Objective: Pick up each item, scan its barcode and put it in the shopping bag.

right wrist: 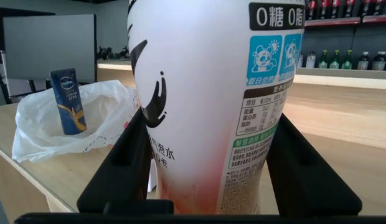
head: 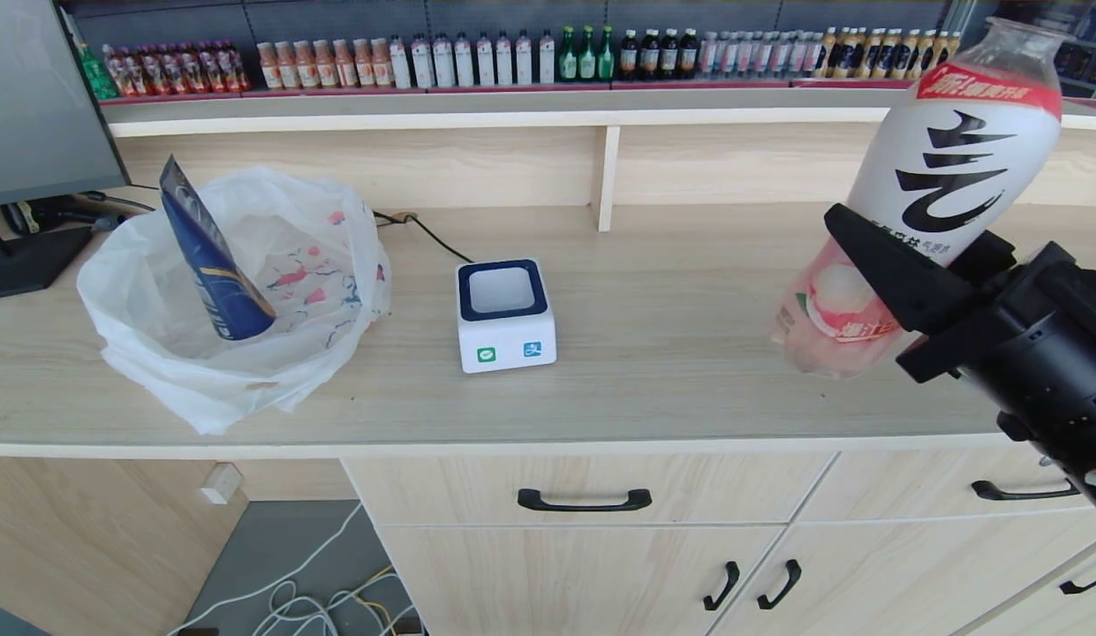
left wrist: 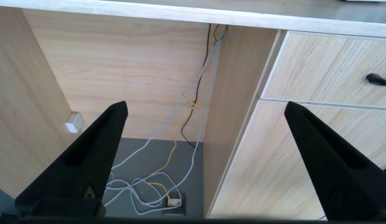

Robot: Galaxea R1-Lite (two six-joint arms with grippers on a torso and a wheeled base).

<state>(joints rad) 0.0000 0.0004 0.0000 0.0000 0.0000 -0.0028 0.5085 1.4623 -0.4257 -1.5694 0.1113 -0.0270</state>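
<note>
- The counter [head: 671,380] carries the whole checkout scene, with the scanner [head: 505,314] near its middle.
- The bag [head: 141,336], white plastic, slumps open on the counter left of the scanner. One blue pack [head: 214,256] stands tilted inside it, and nothing else can be seen in it.
- The bottle [head: 954,150], a white-labelled drink with a peach-pink base, is held aloft right of the scanner and well apart from it. It leans with its neck away from the scanner.
- The right gripper [right wrist: 211,118] clamps the bottle around its lower half, one finger pressed on each side.
- The left gripper [left wrist: 205,107] hangs lower than the scanner, facing the open bay [left wrist: 149,124] under the counter. Its fingers are spread and hold nothing.
- By the look of it, the pick-up is done and the scan is the step in hand. The bottle must next travel left over the scanner's window, barcode turned down toward it, then on to the bag.
- The barcode itself cannot be made out, so the wrist may need to turn to present it.
</note>
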